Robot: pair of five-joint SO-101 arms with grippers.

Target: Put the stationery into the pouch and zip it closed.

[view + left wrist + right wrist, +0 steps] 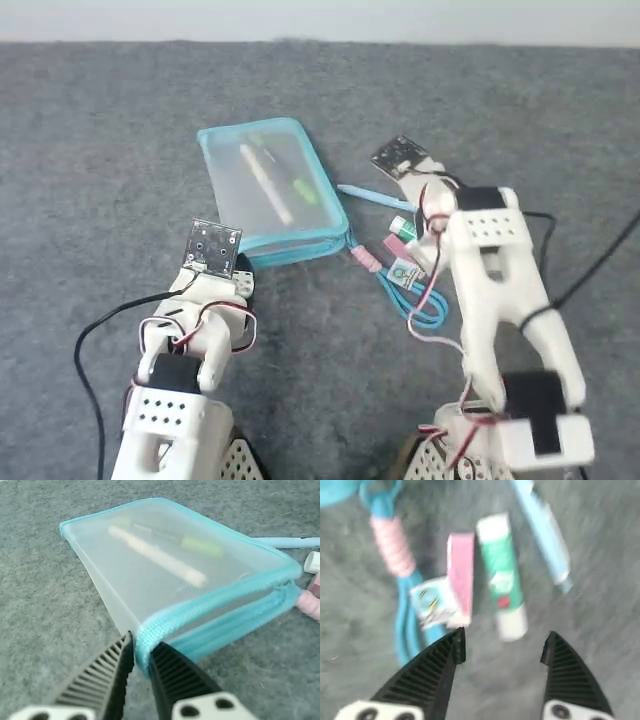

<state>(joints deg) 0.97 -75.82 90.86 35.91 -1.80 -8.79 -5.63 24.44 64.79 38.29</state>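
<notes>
A translucent pouch (270, 190) with teal trim lies flat, holding a cream pen (157, 557) and a green marker (200, 545). My left gripper (140, 662) is shut on the pouch's teal zipper edge (200, 607) at its near corner (243, 262). Beside the pouch's other end lie a green-and-white glue stick (502, 575), a pink eraser (461, 572) and a light blue pen (542, 535). My right gripper (504, 642) hangs open just above the glue stick's end, with nothing between its fingers.
A pink cord grip (392, 545) and a teal strap loop (425, 310) with a small tag (430, 602) trail from the pouch's zipper end, beside the eraser. Grey carpet (100, 150) covers the table all around. Arm cables (90, 340) lie near the front.
</notes>
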